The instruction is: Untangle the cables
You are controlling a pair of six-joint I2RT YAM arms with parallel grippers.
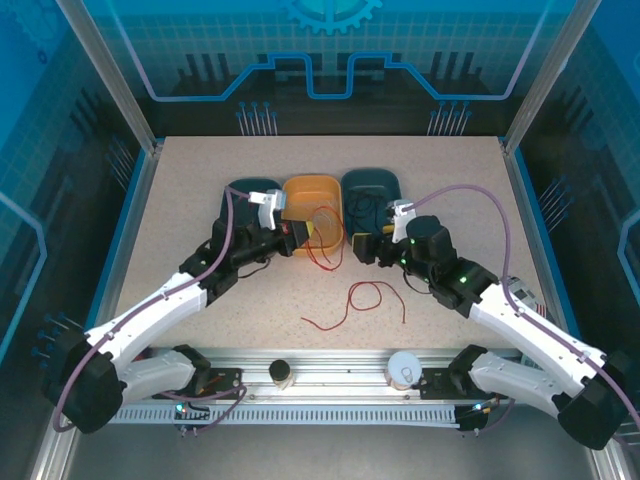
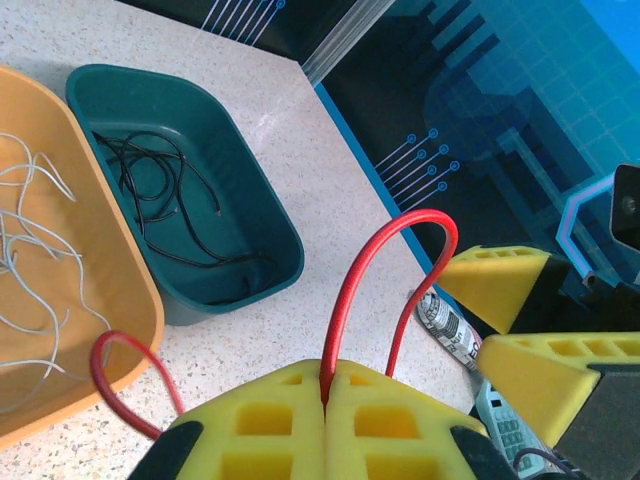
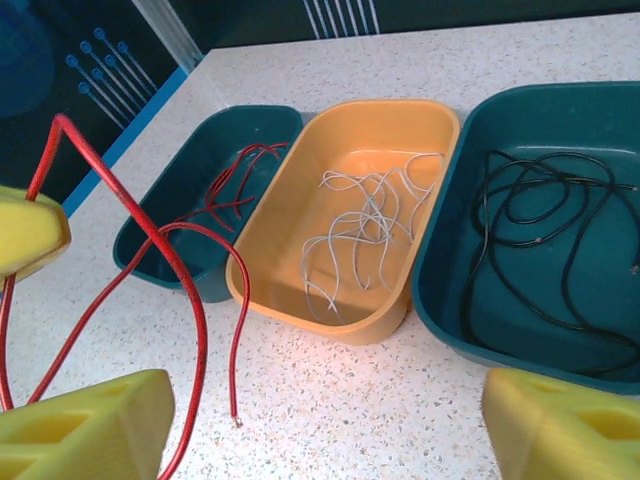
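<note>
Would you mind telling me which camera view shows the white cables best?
The right wrist view: the white cables lie whole and unobstructed in the orange bin. The left wrist view cuts them off at its left edge, showing just part. In the top view they are too small to make out.

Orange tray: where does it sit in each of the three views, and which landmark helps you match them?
Top external: orange tray is mid-table, the middle of three trays.
Left wrist: orange tray is at the left edge, cut off by the frame.
Right wrist: orange tray is in the centre, with white cables inside.
Shared landmark: teal tray holding black cables, beside it.
</note>
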